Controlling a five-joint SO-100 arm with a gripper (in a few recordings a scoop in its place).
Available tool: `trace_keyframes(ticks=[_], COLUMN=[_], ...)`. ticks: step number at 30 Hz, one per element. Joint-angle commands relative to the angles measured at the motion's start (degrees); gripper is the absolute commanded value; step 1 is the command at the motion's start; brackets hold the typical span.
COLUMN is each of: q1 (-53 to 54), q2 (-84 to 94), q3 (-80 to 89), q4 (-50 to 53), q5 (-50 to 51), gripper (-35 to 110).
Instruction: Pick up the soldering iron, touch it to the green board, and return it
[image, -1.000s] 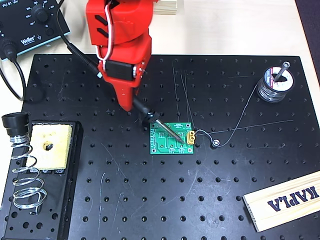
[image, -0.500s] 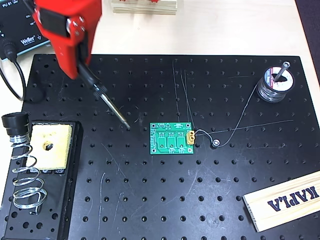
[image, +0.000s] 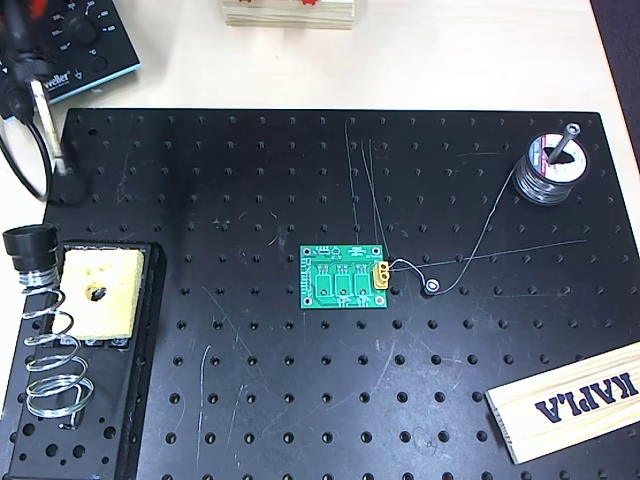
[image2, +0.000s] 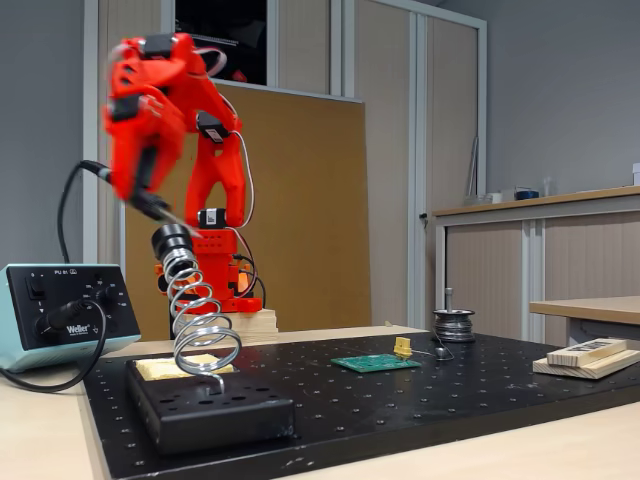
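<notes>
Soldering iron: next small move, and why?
Probably bring the slim black soldering iron, held in the red claw, down so its tip lines up with the black collar of the silver coil stand. The green circuit board lies bare; the iron hangs above the stand.

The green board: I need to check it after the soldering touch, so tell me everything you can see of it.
The green board is a small, flat rectangular circuit board with white markings, corner holes and a yellow connector on its right edge in the overhead view. It lies flat near the middle of the black perforated plate. A thin wire runs from the connector toward the solder spool. Nothing else touches it.
</notes>
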Motion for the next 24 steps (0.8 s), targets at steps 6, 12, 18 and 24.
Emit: trace_keyframes(ticks=[6,12,18,24], q1=[2.1,0.4,-1.9,-3.3], q2=[-6.7,-11.0,-12.5,-13.4], q3=[-12.0,-15.1,-16.3,-16.3], q4=[1.8,1.9,2.3,2.1], q5=[1.5,2.7,4.1,4.8], gripper=[0,0,0,0])
